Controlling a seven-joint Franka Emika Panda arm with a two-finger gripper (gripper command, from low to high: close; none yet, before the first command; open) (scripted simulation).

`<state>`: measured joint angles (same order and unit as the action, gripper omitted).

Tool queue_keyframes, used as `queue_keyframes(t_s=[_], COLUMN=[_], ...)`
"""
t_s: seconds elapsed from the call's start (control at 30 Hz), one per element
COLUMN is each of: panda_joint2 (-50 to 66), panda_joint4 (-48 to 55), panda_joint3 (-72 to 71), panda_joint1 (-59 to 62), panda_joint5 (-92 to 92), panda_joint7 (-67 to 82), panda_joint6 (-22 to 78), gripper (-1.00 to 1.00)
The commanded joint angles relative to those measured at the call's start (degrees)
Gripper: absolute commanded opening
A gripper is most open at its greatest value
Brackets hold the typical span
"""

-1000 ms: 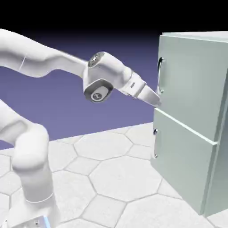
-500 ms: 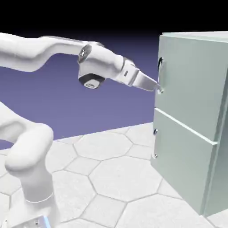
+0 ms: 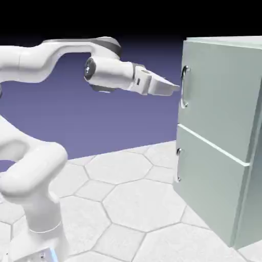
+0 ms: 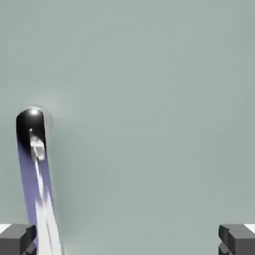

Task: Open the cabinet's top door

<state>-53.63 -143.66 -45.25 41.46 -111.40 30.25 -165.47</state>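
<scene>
The pale grey-green cabinet (image 3: 244, 153) stands at the exterior view's right. Its top door (image 3: 217, 97) is flush and carries a curved silver bar handle (image 3: 183, 87) near its left edge. My gripper (image 3: 175, 88) points almost level at the handle's middle and its tip sits just short of the bar. The hand view is filled by the top door (image 4: 149, 99). There the handle (image 4: 37, 174) runs from its dark mount down to the bottom edge, just inside the left of my fingertips (image 4: 17, 240). The gripper (image 4: 127, 241) is open wide with nothing gripped.
Below the top door is the lower door (image 3: 204, 184) with a curved silver bar handle on its left edge. The white hexagon-tiled floor (image 3: 123, 204) stretches in front of the cabinet. My arm's base link (image 3: 36, 194) rises at the lower left.
The hand has risen from the handle's lower end to about its middle and levelled out. The wrist and forearm lifted with it. The door has not moved.
</scene>
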Motion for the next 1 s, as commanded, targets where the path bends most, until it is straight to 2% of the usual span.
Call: queue_keyframes(t_s=[0.0,0.53,0.6,0.77,0.8,0.97], panda_joint2=[-0.47,-7.98,-8.11,-5.55,-5.55,-4.4], panda_joint4=[0.39,6.59,6.7,14.28,14.28,6.57], panda_joint3=[-1.01,-17.21,-17.5,-22.97,-22.98,-16.63], panda_joint1=[0.94,16.03,16.3,26.39,26.4,18.26], panda_joint5=[-2.5,-42.37,-43.08,-44.72,-44.72,-41.7], panda_joint7=[1.63,27.65,28.12,28.48,28.48,30.38], panda_joint6=[0.19,3.25,3.3,4.87,4.87,11.32], gripper=[0.0,0.0,0.0,0.0,-1.0,-1.0])
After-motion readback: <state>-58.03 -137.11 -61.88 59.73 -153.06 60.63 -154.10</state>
